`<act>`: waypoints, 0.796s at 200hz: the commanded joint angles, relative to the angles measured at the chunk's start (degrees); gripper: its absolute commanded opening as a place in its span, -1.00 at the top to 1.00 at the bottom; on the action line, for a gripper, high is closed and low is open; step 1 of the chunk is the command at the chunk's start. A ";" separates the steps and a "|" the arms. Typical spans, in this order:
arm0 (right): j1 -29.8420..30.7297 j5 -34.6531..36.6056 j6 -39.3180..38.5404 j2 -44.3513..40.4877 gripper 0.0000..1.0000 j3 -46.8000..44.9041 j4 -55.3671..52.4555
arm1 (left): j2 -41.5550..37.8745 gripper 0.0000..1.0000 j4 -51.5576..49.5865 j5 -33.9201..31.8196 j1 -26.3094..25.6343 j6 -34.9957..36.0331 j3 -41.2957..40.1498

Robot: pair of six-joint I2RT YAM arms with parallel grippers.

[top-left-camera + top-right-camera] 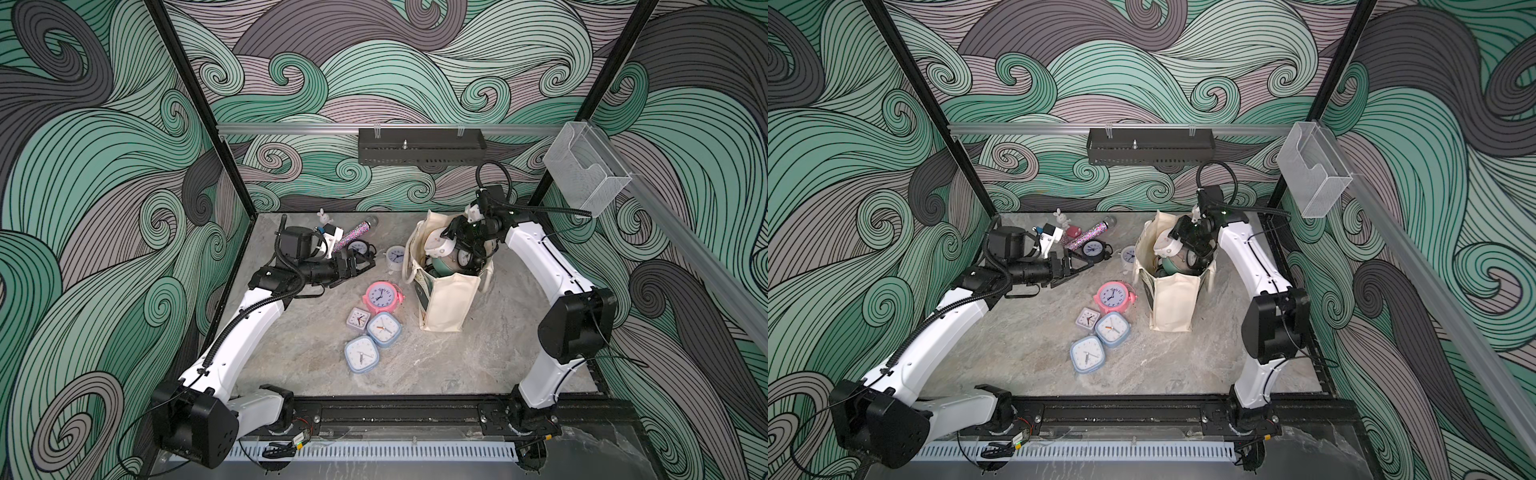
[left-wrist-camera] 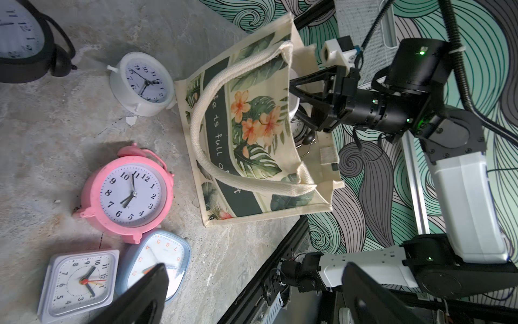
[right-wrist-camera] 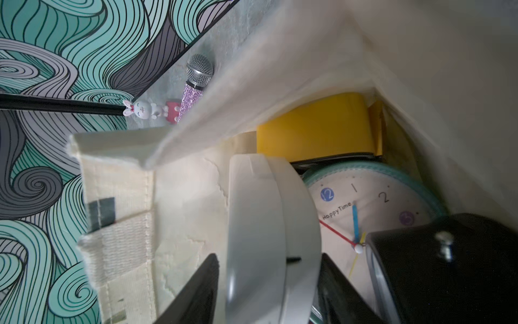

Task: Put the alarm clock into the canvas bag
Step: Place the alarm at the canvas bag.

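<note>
Right gripper (image 2: pixel 300 103) inside canvas bag (image 1: pixel 449 303), jaws astride white alarm clock (image 3: pixel 266 210), grip unclear. Left gripper (image 1: pixel 359 268) gaping, empty. Clock probably light, rigid, slick; pinch rim.

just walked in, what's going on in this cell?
The right gripper is in the mouth of the canvas bag with a white clock between its jaws; gripped or loose, can't tell. A teal clock already lies inside. The left gripper hovers open and empty above the table, where the pink clock and several others lie.
</note>
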 commanded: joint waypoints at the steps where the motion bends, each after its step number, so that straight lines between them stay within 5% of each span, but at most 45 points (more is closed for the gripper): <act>1: -0.10 4.06 -1.91 -2.82 -0.39 2.15 -1.29 | 0.76 -0.97 -4.67 -3.43 0.10 1.54 1.03; 47: 1.73 6.97 -7.67 -5.20 -0.76 4.02 -4.62 | 1.17 -0.97 -9.02 -4.96 0.70 3.19 1.07; 84: 4.67 8.94 -11.21 -8.71 -0.78 1.54 -6.51 | 2.14 -0.97 -14.93 -7.21 0.76 6.82 1.59; 159: 5.33 3.15 -10.90 -6.73 -0.19 -4.42 -4.46 | 2.51 -0.97 -21.53 -7.36 0.83 8.86 0.89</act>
